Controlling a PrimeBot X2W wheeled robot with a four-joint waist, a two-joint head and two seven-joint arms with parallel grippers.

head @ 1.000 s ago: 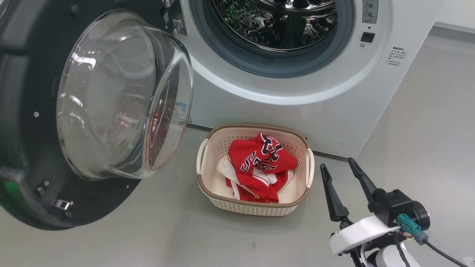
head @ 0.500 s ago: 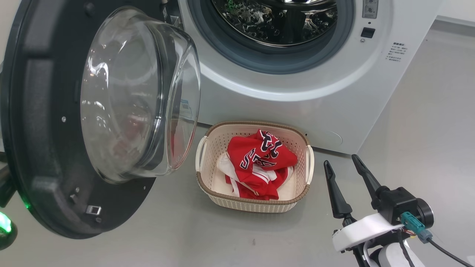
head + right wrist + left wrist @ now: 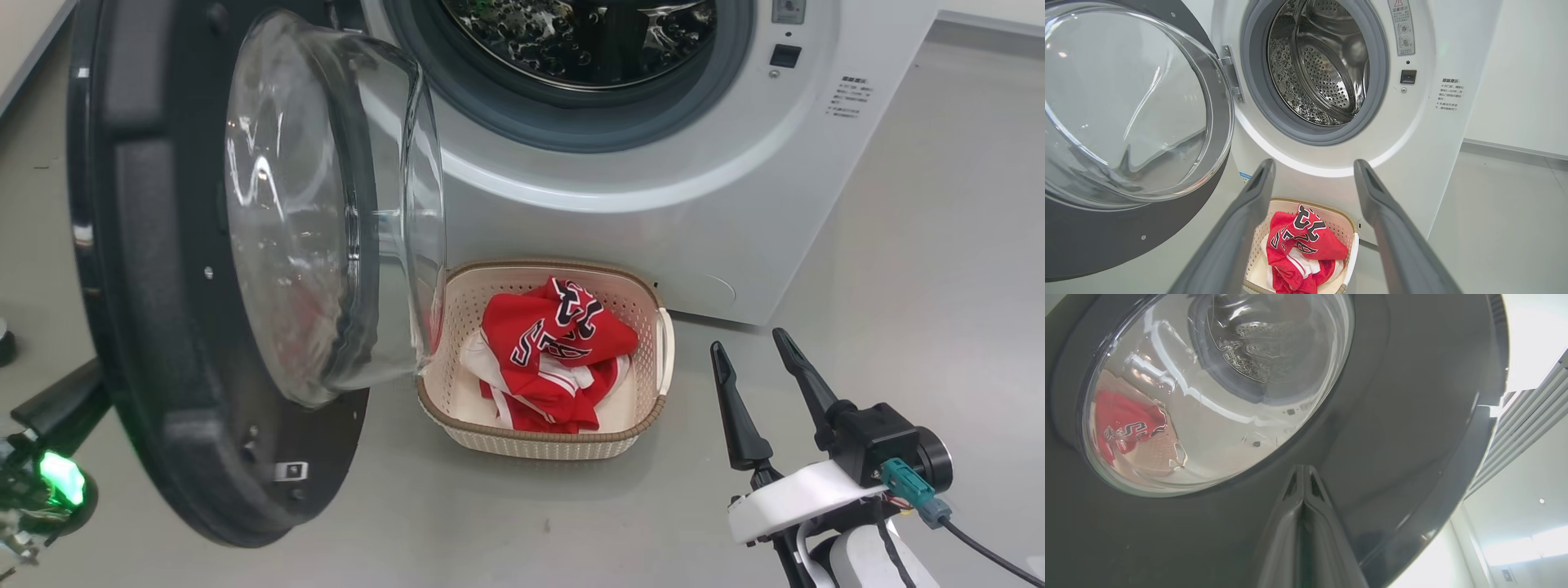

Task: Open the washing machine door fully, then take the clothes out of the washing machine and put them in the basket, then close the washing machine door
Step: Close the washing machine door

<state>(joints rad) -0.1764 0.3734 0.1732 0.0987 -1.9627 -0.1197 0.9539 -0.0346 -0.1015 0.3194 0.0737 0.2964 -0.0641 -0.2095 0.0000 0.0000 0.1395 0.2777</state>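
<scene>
The washing machine door stands half open, its glass bowl facing right over the left end of the basket. In the left wrist view my left gripper is shut, its tips against the door's dark outer face beside the window. The red clothes lie bunched in the cream basket on the floor before the washing machine. My right gripper stands open and empty to the basket's right. In the right wrist view the steel drum holds no clothes that I can see.
Grey floor spreads in front of and to the right of the machine. My left arm with a green light sits low behind the door at the left edge. A white wall rises to the machine's right.
The door has swung rightward toward the machine, turning more edge-on to the head camera. My left arm has come into sight at the lower left. The right gripper has stayed open in place.
</scene>
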